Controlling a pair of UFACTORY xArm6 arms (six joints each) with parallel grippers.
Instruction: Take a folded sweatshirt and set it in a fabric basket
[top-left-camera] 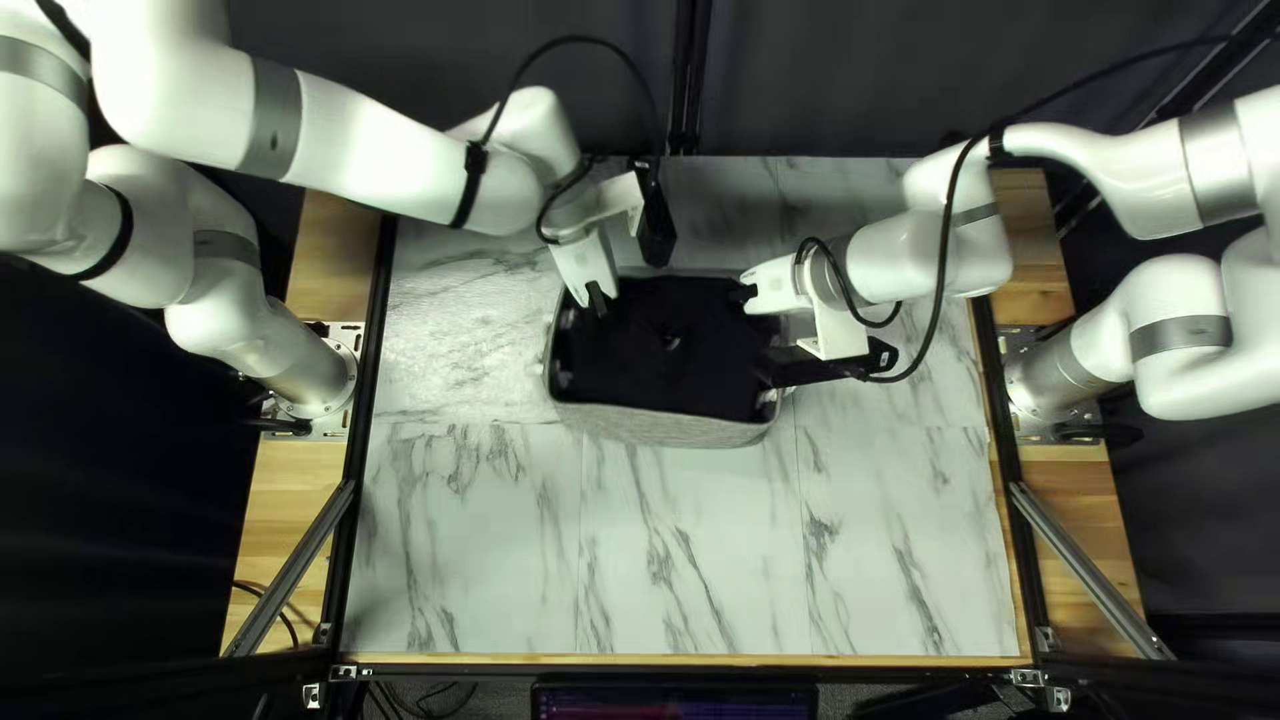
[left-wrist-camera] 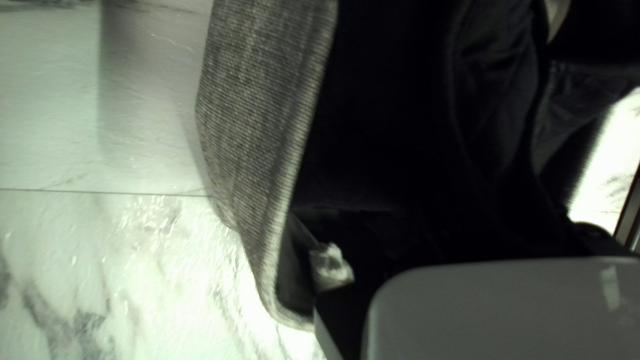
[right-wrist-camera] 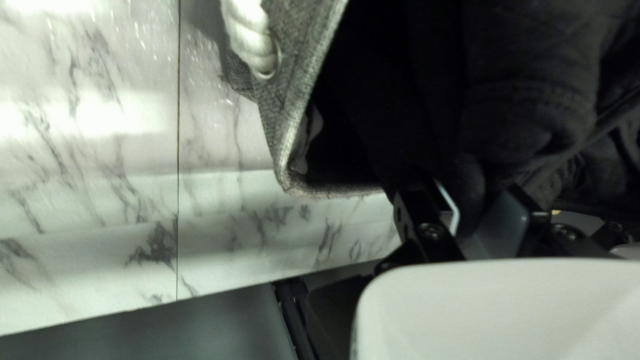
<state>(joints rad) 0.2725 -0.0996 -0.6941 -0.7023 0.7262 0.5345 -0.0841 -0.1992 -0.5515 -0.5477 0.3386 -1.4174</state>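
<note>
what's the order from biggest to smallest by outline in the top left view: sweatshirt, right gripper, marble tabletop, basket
1. marble tabletop
2. basket, taking its whole outline
3. sweatshirt, which lies inside the basket's rim
4. right gripper

1. We see rough, matt woven cloth on the grey basket.
2. Its handle looks like twisted white cord.
3. We find the dark sweatshirt soft, matt cloth with stitched seams.
4. Our tabletop is smooth, glossy and marble-patterned.
5. Plain grained wood forms the side boards.
6. Our arms' white shells look smooth and glossy.
</note>
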